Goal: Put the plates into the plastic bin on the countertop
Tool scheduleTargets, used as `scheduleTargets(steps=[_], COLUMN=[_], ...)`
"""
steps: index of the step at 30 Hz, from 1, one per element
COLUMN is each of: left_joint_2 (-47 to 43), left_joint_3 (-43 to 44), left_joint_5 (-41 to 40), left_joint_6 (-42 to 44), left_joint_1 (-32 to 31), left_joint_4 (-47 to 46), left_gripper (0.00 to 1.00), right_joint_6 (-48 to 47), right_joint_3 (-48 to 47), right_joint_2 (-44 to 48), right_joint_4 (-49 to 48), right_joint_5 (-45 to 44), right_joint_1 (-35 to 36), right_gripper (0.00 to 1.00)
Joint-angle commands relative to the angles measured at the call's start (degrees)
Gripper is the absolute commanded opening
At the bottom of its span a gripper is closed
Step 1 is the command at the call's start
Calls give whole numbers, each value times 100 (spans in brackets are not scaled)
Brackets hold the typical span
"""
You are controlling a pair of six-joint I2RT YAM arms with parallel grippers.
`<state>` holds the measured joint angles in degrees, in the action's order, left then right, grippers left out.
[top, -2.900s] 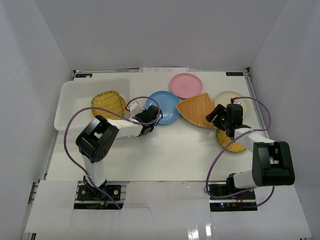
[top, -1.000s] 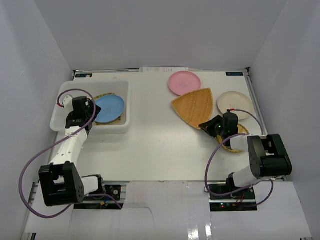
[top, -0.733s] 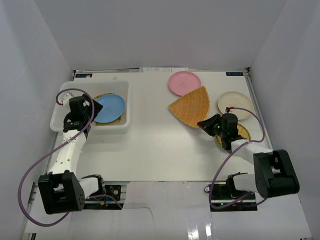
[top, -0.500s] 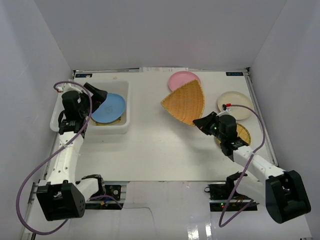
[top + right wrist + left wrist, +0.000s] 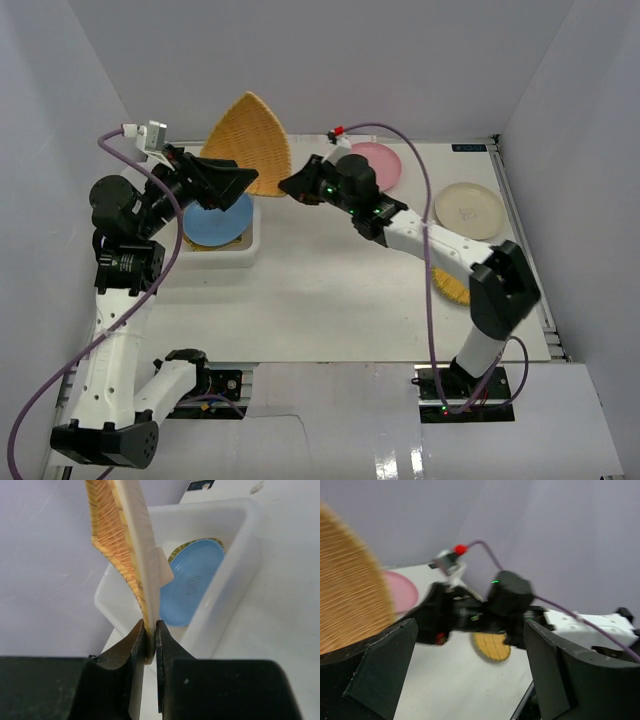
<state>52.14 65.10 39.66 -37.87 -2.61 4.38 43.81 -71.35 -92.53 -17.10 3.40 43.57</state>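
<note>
Countertop [image 5: 330, 300]; upright dish [image 5: 245, 140] near bin [image 5: 227, 585]

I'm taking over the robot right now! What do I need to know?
Left gripper: open, empty, raised by the plastic bin.
Right gripper: shut on the fan-shaped woven dish, held on edge in the air near the bin.
Done: blue plate in the bin, on a yellow woven dish.
Left: fan-shaped dish, plus pink plate, cream plate and round woven dish on the countertop.
</note>
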Motion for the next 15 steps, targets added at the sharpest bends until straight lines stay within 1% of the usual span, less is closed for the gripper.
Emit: scheduleTargets(steps=[1,2,3,4,5,7,9,11,13,15], left_joint_2=[-55,-55,-63,-64,-72,-116,-169,-274,-379,-599], left_joint_3=[818,924,1039,1048,1040,883,698,434,110,-435], left_joint_5=[219,174,130,95,34,-107,-397,-555,-565,-442], left_joint_6=[401,403,516,552,561,657,745,790,720,615], left_joint_1=[-423,-494,-556,-661,-688,-767,-802,-846,-907,-934], left_joint_4=[272,317,352,379,431,511,616,800,810,810], left_gripper=[98,98,98,98,98,98,98,98,98,98], right_joint_6=[-75,-57,-48,-22,-13,39,110,198,215,163], right_joint_3=[-1536,-1888,-2631,-3012,-3373,-4180,-4421,-4449,-4344,-4291], right_joint_2=[-1279,-1572,-1853,-2422,-2715,-3355,-3735,-3825,-3834,-3842], right_joint_4=[-93,4,127,294,626,892,1068,1077,1104,1200], right_joint_5=[248,310,363,337,328,206,144,39,-129,-147], right_joint_1=[510,599,669,809,863,995,1030,1039,1039,1039], right_gripper=[8,8,8,8,8,8,8,8,8,8])
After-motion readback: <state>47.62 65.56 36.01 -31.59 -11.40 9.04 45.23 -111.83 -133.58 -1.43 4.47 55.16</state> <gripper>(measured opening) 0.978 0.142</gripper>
